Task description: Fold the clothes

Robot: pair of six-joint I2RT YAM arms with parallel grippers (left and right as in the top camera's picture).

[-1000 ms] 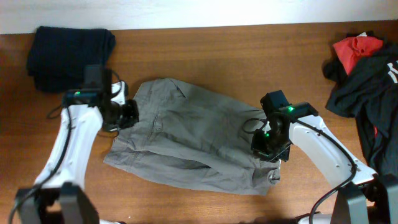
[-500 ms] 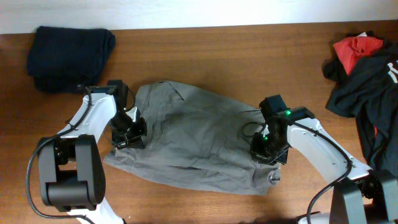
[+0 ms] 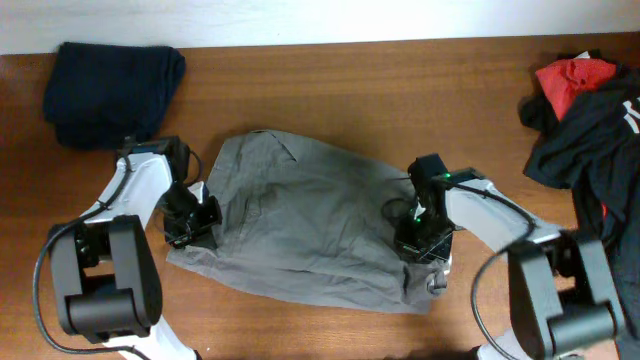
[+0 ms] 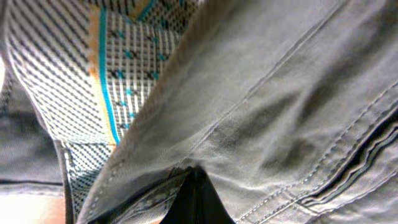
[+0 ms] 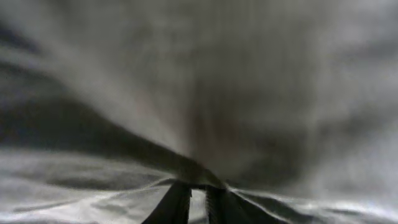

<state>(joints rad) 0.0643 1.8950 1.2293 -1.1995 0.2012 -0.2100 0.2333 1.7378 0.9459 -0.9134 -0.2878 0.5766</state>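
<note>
Grey shorts (image 3: 310,225) lie spread on the wooden table, mid-frame in the overhead view. My left gripper (image 3: 193,217) sits at their left edge, shut on the grey fabric (image 4: 249,112) by the patterned inner lining (image 4: 118,68). My right gripper (image 3: 420,240) sits at their right edge, part open around a fold of the grey cloth (image 5: 205,112), which fills the blurred right wrist view. The fingertips of both are partly buried in fabric.
A folded dark navy garment (image 3: 110,85) lies at the back left. A heap of black and red clothes (image 3: 585,110) lies at the right edge. Bare wood runs along the front edge (image 3: 300,330) and behind the shorts.
The left gripper has moved toward the front edge. The cloth has spread flatter and its folds have smoothed.
</note>
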